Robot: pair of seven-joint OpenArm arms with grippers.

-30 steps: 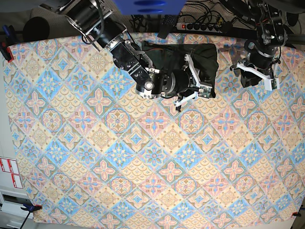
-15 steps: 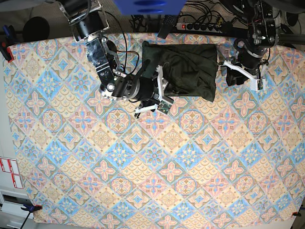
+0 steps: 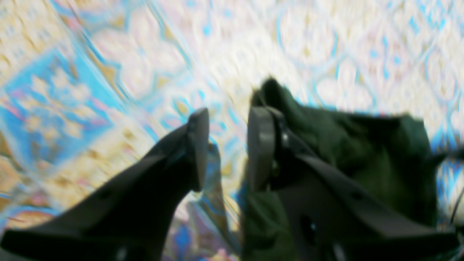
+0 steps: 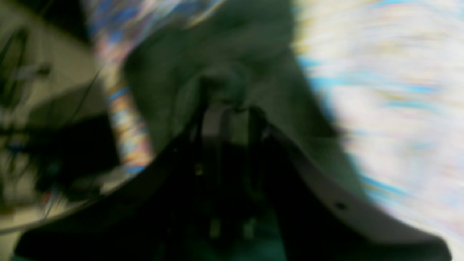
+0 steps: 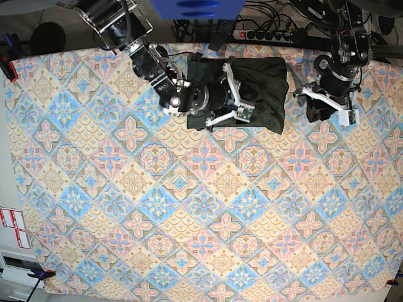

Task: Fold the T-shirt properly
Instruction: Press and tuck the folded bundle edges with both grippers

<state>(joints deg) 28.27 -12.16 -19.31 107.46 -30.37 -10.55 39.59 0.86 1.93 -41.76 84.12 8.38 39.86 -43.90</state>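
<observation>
The dark olive T-shirt (image 5: 261, 88) lies folded into a rough rectangle at the far middle of the patterned tablecloth (image 5: 201, 207). My right gripper (image 5: 234, 104) is over the shirt's left half, and in the blurred right wrist view its fingers (image 4: 214, 119) stand close together against the green cloth (image 4: 253, 47); I cannot tell whether they pinch it. My left gripper (image 5: 324, 104) is just right of the shirt, over the tablecloth. In the left wrist view it (image 3: 226, 145) is open with the cloth showing through the gap, and the shirt (image 3: 362, 152) lies beside its right finger.
A power strip (image 5: 267, 34) and cables lie behind the table's far edge. A blue object (image 5: 189, 7) hangs at the top centre. A red clamp (image 5: 6, 66) holds the cloth at the far left corner.
My right gripper swung left off the shirt's lower left edge, then came back up and right onto the shirt. My left gripper shifted slightly beside the shirt's right edge.
</observation>
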